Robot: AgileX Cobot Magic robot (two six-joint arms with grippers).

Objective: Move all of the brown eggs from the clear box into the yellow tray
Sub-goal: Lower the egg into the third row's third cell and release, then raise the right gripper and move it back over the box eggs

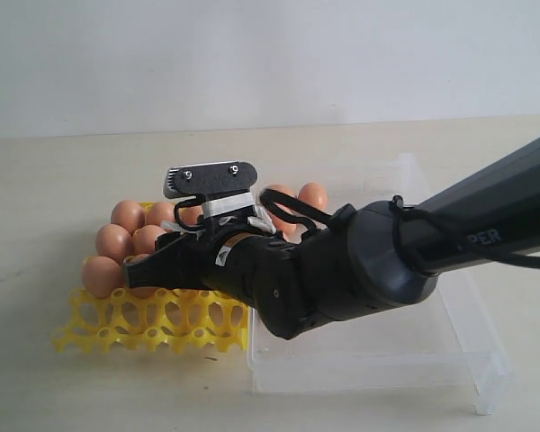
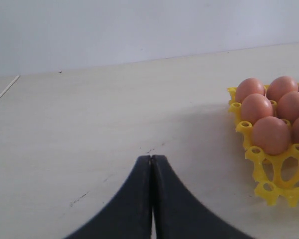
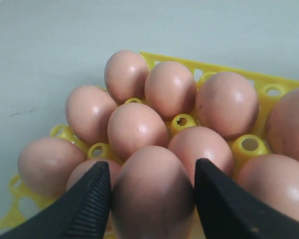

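- Brown egg (image 3: 152, 199) is light, smooth and easy to crack, so I press its 2 sides softly.
- Right gripper (image 3: 152, 168) hugs it over yellow tray (image 3: 237, 144); left gripper (image 2: 152, 159) is closed, holding nothing.

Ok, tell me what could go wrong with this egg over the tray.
1. The right jaws flank the brown egg with neighbouring eggs packed close beside it; opening wider could knock them.
2. If it is off its cup, it may settle on a yellow tray peg and tip or crack.
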